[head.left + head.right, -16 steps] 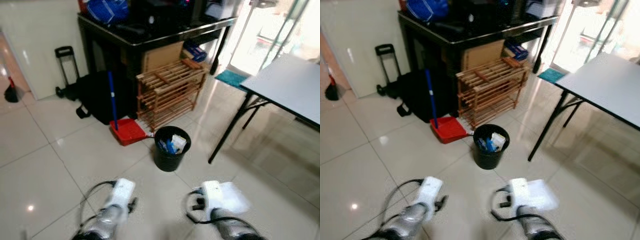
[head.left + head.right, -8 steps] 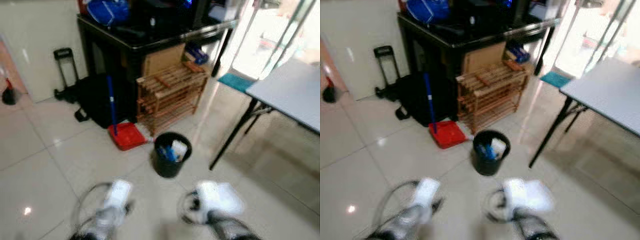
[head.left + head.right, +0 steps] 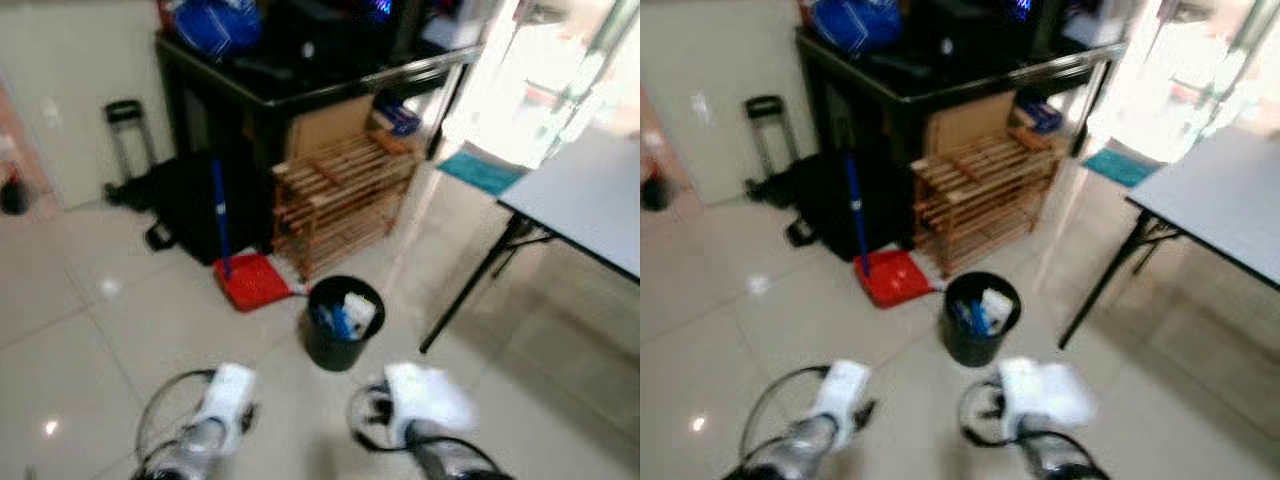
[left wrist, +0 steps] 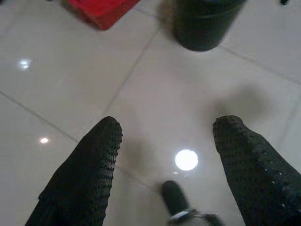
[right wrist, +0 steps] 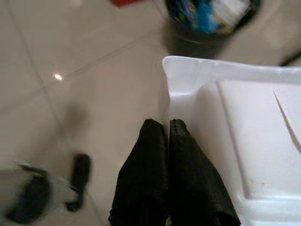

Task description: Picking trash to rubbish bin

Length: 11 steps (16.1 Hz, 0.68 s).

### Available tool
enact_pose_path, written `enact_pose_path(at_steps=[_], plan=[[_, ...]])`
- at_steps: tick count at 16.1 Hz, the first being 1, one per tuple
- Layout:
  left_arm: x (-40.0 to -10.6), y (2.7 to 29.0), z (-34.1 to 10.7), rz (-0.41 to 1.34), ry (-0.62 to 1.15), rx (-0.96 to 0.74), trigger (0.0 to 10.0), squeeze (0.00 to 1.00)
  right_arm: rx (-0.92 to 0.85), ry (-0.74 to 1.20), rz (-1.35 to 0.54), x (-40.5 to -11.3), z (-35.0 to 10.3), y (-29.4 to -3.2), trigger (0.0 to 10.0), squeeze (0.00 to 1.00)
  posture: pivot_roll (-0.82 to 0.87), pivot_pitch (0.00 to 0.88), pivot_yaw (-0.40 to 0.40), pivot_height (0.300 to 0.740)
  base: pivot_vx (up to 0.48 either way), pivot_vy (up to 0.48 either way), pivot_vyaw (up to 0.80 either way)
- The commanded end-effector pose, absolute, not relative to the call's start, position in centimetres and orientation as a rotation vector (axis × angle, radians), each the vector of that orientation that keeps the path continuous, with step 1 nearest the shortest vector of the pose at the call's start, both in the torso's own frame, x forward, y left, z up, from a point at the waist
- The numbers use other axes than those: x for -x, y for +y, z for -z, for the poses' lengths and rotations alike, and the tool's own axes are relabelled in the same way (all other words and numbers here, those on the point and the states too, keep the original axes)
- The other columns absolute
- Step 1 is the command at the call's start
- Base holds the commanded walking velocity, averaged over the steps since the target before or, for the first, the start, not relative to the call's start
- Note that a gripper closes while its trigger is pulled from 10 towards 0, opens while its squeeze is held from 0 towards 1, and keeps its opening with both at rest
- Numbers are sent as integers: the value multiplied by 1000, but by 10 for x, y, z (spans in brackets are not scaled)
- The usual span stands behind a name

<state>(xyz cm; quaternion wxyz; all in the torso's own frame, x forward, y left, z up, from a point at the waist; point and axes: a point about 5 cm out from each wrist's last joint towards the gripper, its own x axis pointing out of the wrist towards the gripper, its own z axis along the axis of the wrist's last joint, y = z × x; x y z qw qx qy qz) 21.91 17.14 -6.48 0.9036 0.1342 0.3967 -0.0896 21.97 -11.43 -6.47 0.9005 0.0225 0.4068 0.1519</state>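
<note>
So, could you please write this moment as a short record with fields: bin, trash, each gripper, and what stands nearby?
bin: black rubbish bin on the tiled floor, ahead of both arms, already holding blue and white trash
trash: white foam container, held short of the bin
right gripper: fingers pressed together on the container's edge
left gripper: open, holding nothing, above the floor
nearby: red dustpan left of the bin, wooden rack behind it, folding table to the right

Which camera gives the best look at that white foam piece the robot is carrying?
The right wrist view: the white foam piece looms large, pinched by the right gripper. Both eye views show it small and blurred beside the black bin.
</note>
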Motion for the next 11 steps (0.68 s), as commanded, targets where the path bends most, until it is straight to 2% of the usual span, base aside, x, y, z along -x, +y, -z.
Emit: enact_pose_path(at_steps=[1, 11], plan=[[-226, 154, 62, 219, 796, -257, 10000, 0, -14, 839, -276, -222, 64, -134, 10000, 0, -8, 5, -89, 740, 480, 0, 0], [-231, 155, 59, 203, 789, -244, 10000, 0, -24, 833, -271, -226, 62, -135, 10000, 0, -6, 40, -95, 740, 480, 0, 0]])
